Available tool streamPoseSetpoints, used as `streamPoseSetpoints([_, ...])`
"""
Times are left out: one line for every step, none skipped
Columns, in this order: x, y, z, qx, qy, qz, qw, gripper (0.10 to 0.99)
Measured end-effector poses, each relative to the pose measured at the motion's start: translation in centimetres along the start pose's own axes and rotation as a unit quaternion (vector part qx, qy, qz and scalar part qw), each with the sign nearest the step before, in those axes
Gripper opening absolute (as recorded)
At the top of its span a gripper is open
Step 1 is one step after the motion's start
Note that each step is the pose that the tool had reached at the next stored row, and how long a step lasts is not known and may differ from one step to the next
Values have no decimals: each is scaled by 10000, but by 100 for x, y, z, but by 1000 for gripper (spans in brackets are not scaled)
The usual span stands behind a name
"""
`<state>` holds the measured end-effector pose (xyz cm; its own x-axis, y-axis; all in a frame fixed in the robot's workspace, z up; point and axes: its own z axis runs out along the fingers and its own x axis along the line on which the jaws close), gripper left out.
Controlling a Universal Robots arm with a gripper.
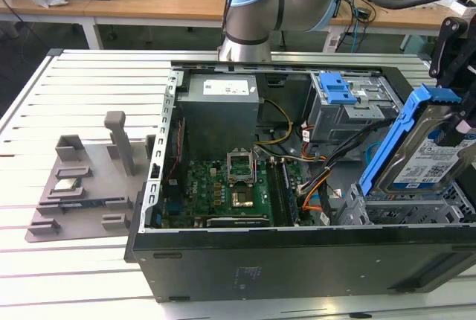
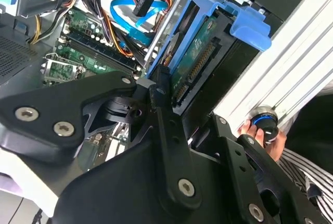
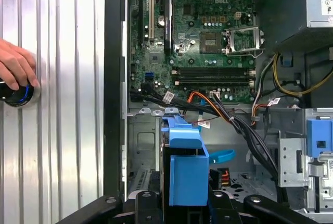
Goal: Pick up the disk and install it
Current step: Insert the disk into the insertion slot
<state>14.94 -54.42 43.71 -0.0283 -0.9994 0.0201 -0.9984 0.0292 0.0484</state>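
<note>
The disk [image 1: 425, 158] is a silver drive with a white-and-blue label in blue plastic rails. It hangs tilted on edge over the drive cage [image 1: 355, 208] at the front corner of the open computer case, on the exterior view's right. My gripper [image 1: 462, 120] is shut on it from above. In the second wrist view the disk [image 2: 193, 60] shows its connector edge, with my gripper [image 2: 190, 115] clamped on its two sides by black fingers [image 2: 160, 104]. In the first wrist view the disk's blue frame [image 3: 184, 174] sits between the fingers [image 3: 147, 203] above the empty bay [image 3: 145, 148].
The case [image 1: 297, 264] lies open on a slatted aluminium table. Inside are the motherboard [image 1: 230, 186], a grey power supply box [image 1: 219, 100], a blue latch [image 1: 338, 85] and loose cables [image 3: 223, 112] near the bay. A grey fixture [image 1: 89, 182] lies at the exterior view's left. A person's hand [image 3: 15, 67] rests on a knob.
</note>
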Motion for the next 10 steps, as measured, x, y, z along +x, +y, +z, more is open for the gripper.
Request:
streamPoseSetpoints([0, 0, 10, 0, 0, -2, 10000, 361])
streamPoseSetpoints([0, -1, 23, 0, -1, -3, 10000, 361])
streamPoseSetpoints([-1, -2, 62, 0, 0, -4, 10000, 361])
streamPoseSetpoints([-2, -1, 113, 0, 0, -4, 10000, 361])
streamPoseSetpoints([-2, 0, 158, 0, 0, -4, 10000, 361])
streamPoseSetpoints([-3, -2, 201, 0, 0, -4, 10000, 361])
streamPoseSetpoints([-4, -4, 233, 0, 0, -4, 10000, 361])
streamPoseSetpoints([-4, -5, 261, 0, 0, -4, 10000, 361])
streamPoseSetpoints([-5, -7, 297, 0, 0, -4, 10000, 361])
streamPoseSetpoints([-6, -9, 334, 0, 0, -4, 10000, 361])
